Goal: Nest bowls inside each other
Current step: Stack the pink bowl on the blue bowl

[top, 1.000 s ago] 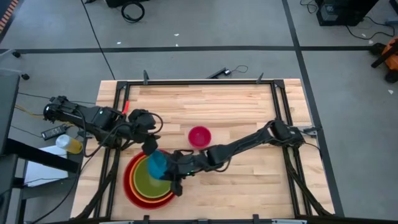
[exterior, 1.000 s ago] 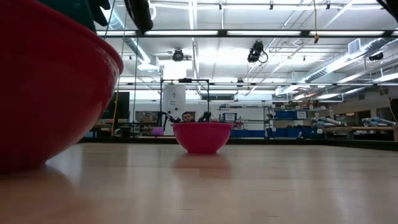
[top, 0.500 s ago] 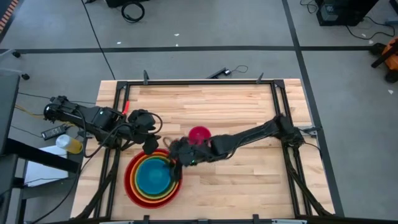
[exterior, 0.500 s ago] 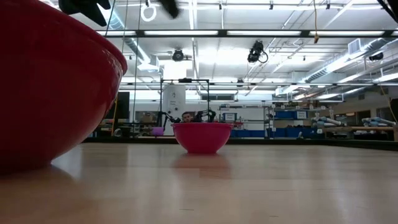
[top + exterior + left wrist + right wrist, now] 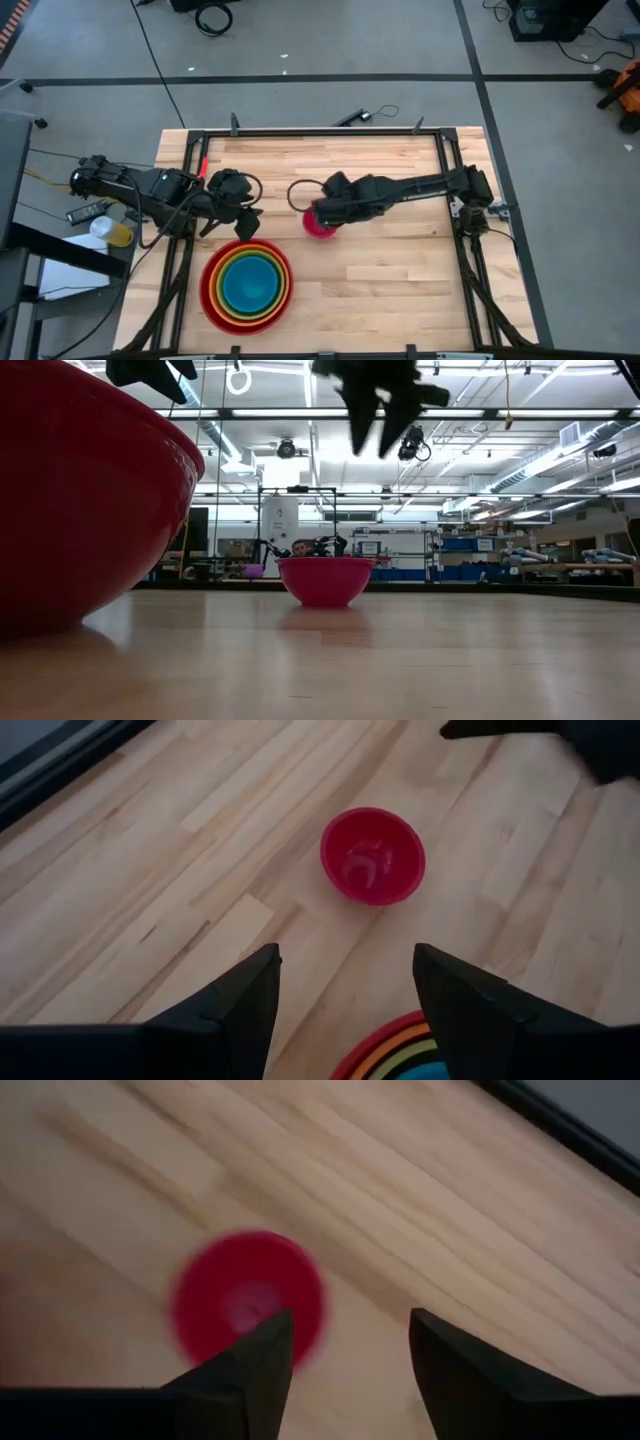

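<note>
Four bowls sit nested at the near left: red [image 5: 208, 290] outermost, then orange, lime green and blue [image 5: 246, 286] innermost. The red bowl's wall [image 5: 80, 490] fills the low view's left. The small pink bowl [image 5: 322, 230] stands alone on the table's middle [image 5: 323, 580]. My right gripper [image 5: 313, 211] hovers open above the pink bowl [image 5: 248, 1295], clear of it [image 5: 375, 410]. Just beyond the stack's far rim my left gripper [image 5: 243, 222] hangs open and empty, with the pink bowl [image 5: 372, 855] ahead of it.
A black metal frame [image 5: 320, 131] runs around the wooden table top. Bare wood lies right of the pink bowl and along the far side. The stack's rim [image 5: 395, 1045] shows just beneath my left gripper's fingers.
My right gripper held the blue bowl tilted over the stack, then let it go; the blue bowl now lies level inside the lime green one. The gripper has since turned and swung toward the far right, over the pink bowl.
</note>
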{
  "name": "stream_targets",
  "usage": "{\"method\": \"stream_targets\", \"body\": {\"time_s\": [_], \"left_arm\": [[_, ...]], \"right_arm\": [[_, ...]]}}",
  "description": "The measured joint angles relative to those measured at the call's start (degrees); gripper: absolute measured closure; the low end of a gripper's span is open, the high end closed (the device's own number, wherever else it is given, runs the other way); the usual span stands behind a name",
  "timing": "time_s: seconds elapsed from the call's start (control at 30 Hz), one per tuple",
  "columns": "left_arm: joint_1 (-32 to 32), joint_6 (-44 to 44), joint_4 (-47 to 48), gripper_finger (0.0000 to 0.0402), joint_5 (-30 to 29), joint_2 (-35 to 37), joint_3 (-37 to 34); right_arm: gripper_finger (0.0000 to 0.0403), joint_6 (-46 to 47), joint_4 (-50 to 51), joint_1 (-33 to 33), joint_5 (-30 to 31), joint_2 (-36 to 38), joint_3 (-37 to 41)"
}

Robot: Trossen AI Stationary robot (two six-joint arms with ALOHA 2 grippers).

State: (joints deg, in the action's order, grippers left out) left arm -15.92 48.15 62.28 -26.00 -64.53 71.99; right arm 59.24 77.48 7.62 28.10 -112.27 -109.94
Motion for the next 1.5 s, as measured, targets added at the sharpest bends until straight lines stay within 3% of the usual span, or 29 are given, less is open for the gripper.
{"method": "stream_targets", "body": {"time_s": [0.1, 0.2, 0.33, 0.47, 0.73, 0.97, 1.13, 1.3, 1.5], "left_arm": [[0.62, -1.22, -0.88, 0.0171, -0.02, 0.0, 0.0], [1.36, -1.37, -1.79, 0.0171, -0.18, 0.0, 0.0], [2.0, -1.39, -1.8, 0.0171, -0.35, 0.0, 0.0], [1.98, -1.39, -1.69, 0.0171, -0.35, 0.0, 0.0], [1.98, -2.51, -1.62, 0.0171, -0.35, 0.0, 0.0], [1.98, -3.07, -0.71, 0.0171, -0.35, 0.0, 0.0], [2.75, -4.34, 3.65, 0.0171, -0.37, 0.15, 0.0], [4.28, -3.84, 5.79, 0.0171, -0.44, 0.17, 0.0], [6.24, -5.48, 5.51, 0.0171, -0.1, 0.15, 0.0]], "right_arm": [[0.02, 0.07, -2.15, -2.05, -4.58, 0.0, 4.06], [0.02, -2.19, -11.51, -3.81, -10.52, -0.04, 10.24], [0.0201, -2.14, -22.04, -5.79, -14.56, -0.11, 17.96], [0.0209, 1.55, -24.74, -7.91, -18.29, -0.11, 24.28], [0.0261, -0.48, -39.76, -9.46, -26.52, -0.11, 32.54], [0.0383, -2.74, -45.67, -8.14, -27.77, 0.66, 32.48], [0.0355, -4.1, -62.88, -4.01, -25.21, 1.42, 29.22], [0.0384, -7.56, -80.01, -0.92, -19.19, 0.83, 28.36], [0.0372, -11.3, -85.35, 0.9, -18.9, -0.29, 28.31]]}}
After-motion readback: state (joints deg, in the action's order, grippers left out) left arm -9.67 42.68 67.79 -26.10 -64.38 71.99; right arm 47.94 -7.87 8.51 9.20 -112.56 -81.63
